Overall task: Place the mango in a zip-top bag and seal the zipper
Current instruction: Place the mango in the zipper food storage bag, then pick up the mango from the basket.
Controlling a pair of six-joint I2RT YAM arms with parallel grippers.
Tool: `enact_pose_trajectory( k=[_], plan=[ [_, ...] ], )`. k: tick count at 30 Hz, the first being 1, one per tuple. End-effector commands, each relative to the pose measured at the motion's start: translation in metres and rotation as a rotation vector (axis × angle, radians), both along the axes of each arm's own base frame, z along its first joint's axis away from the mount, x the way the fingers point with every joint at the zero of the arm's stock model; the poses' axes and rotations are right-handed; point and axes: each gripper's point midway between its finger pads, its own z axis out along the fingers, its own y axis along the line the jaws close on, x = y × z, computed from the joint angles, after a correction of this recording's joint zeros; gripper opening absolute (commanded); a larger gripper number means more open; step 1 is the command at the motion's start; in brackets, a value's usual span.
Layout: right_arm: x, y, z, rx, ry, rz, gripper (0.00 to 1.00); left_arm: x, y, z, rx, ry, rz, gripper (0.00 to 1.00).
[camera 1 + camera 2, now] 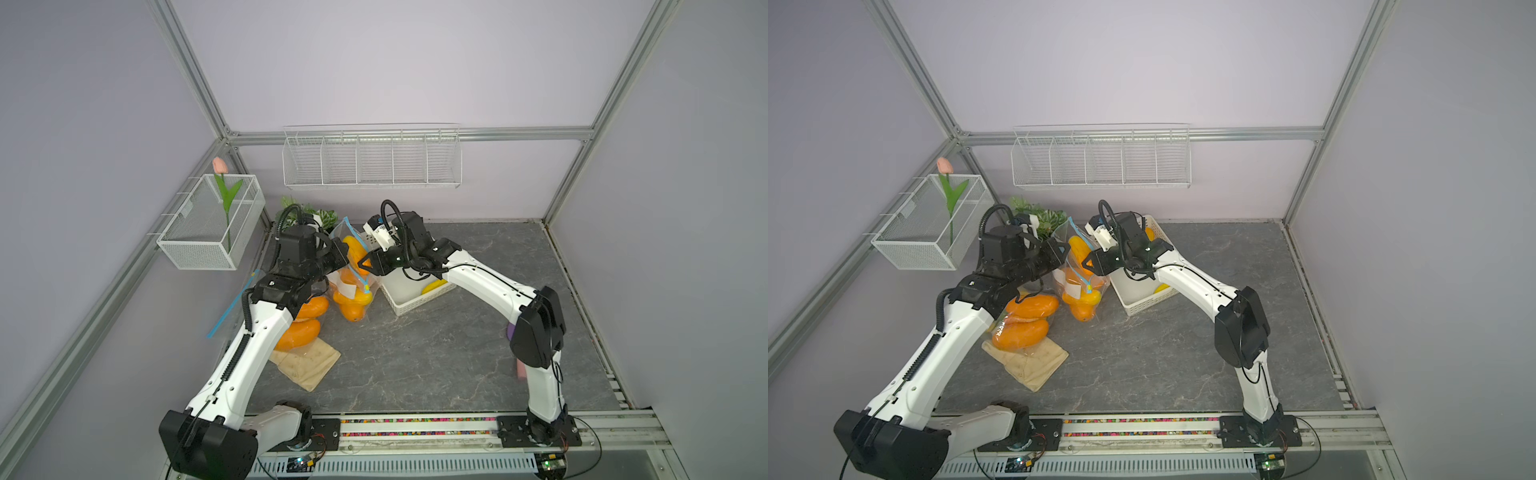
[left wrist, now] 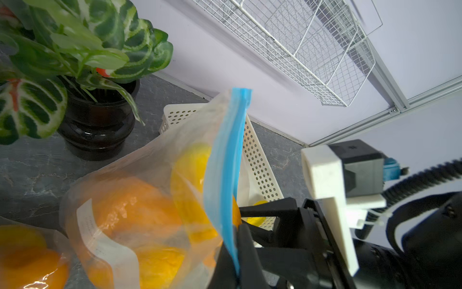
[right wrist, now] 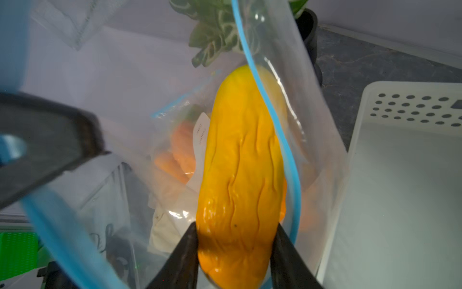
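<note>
Near left lies a second clear bag [image 1: 1025, 320] with two orange mangoes. The left gripper [image 2: 236, 250] is pressed together on the blue zipper strip [image 2: 228, 155] of the clear zip-top bag [image 2: 150, 162], lifting its mouth. The right gripper [image 3: 236, 240] pinches the wrinkled yellow-orange mango [image 3: 242, 150], which seems partly inside: the insertion step. The next move calls for pushing it deeper, then releasing. On the right, one white perforated basket [image 1: 409, 305] holds two yellow fruits [image 1: 434, 286].
</note>
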Motion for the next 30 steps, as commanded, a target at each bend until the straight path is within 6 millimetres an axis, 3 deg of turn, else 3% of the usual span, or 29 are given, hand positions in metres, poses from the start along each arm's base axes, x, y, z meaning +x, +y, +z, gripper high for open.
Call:
enact_pose_trajectory(
  k=[1,3,7,12,16,20,23,27,30],
  plan=[
    [-0.001,-0.018,-0.009,-0.129,0.009,-0.032,0.45,-0.002,-0.001,0.014,-0.007,-0.043,-0.013,0.0],
    [-0.002,-0.012,0.007,-0.077,0.001,-0.017,0.62,-0.003,-0.002,0.013,-0.01,-0.043,-0.018,0.0],
    [-0.007,-0.005,0.051,0.031,-0.015,0.021,0.77,0.0,-0.004,0.012,-0.014,-0.041,-0.025,0.0],
    [-0.007,-0.028,0.091,0.14,-0.046,0.004,0.92,0.002,-0.006,0.008,-0.007,-0.026,-0.035,0.0],
    [-0.002,-0.061,0.105,0.241,-0.047,-0.052,0.96,0.001,-0.004,0.006,-0.003,-0.033,-0.024,0.0],
    [0.014,-0.104,0.092,0.247,-0.039,-0.171,0.97,0.003,-0.003,0.002,0.013,-0.023,-0.02,0.0],
    [0.026,-0.135,0.067,0.169,-0.016,-0.282,0.98,0.006,-0.006,0.003,0.011,-0.015,-0.03,0.0],
    [0.049,-0.183,0.0,-0.005,0.093,-0.508,0.98,0.005,-0.005,0.005,0.015,-0.013,-0.027,0.0],
    [0.055,-0.196,-0.05,-0.113,0.201,-0.56,0.95,0.003,-0.002,0.006,0.014,-0.021,-0.013,0.0]
  ],
)
